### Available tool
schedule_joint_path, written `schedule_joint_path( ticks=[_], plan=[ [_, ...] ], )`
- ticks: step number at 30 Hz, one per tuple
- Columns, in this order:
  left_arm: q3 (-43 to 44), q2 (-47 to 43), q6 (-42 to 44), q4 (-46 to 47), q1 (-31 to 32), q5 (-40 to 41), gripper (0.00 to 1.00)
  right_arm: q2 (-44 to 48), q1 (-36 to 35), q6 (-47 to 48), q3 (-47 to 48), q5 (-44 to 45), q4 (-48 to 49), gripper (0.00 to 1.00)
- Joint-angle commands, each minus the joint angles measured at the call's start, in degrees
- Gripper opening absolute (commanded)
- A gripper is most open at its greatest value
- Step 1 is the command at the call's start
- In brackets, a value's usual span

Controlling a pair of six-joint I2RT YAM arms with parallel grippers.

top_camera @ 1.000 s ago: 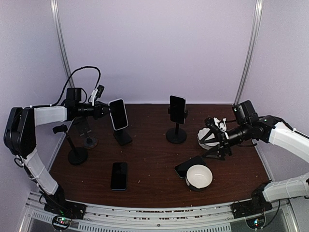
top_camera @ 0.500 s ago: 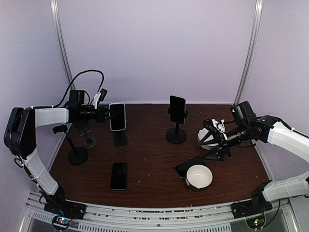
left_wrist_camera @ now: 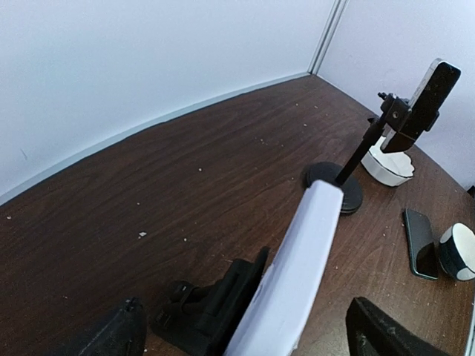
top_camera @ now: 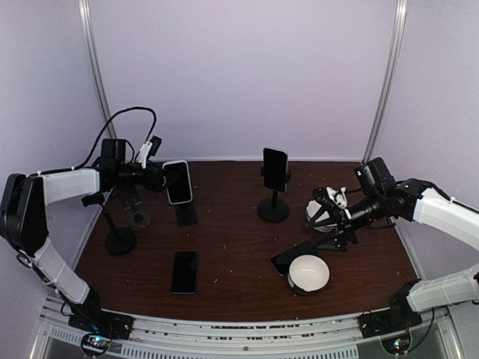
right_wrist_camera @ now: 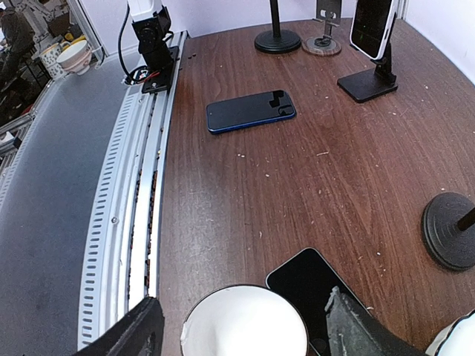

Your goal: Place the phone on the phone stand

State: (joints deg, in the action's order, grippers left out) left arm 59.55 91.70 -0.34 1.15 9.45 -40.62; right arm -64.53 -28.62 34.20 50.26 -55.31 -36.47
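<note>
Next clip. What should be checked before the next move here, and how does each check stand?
1. White-backed phone lined up over the black stand: ok.
2. Left gripper has a firm hold on that phone: no, it is open.
3. Phone seated in the stand's cradle: cannot tell.
4. Right gripper open and holding nothing: ok.
5. Blue phone lying flat with nothing on it: ok.
</note>
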Motion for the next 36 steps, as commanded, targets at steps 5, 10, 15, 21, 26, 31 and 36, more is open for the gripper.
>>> schedule_joint_path(
  ticks=[5,10,15,21,26,31,36],
  plan=[
    [3.6,-7.3,2.0,-8.0,2.7,6.7,0.98,-0.4,-1.3,0.7,1.7,0.0,-1.0,0.78],
    [9.9,-13.5,4.0,-19.5,3.2,18.6,0.98,-0.3,-1.4,0.7,1.8,0.3,-1.1,0.78],
    [9.7,-23.9,-0.8,-17.9,3.2,34.0,0.98,0.0,-1.5,0.8,1.8,0.9,-1.5,0.78],
    [4.6,-33.4,-2.8,-17.9,3.0,49.5,0.98,1.2,-1.4,1.5,1.5,2.7,-1.6,0.79],
    [13.7,-26.7,-4.1,-35.9,-1.4,51.9,0.95,1.7,-1.4,1.7,1.2,2.7,-1.7,0.79],
    [17.1,-20.5,-3.4,-42.5,-4.1,46.4,0.83,2.2,-1.4,2.2,1.2,2.9,-1.8,0.79],
    [18.6,-14.5,-3.1,-44.3,-6.8,41.6,0.8,3.1,-1.4,2.5,0.9,3.7,-1.9,0.79]
  ],
)
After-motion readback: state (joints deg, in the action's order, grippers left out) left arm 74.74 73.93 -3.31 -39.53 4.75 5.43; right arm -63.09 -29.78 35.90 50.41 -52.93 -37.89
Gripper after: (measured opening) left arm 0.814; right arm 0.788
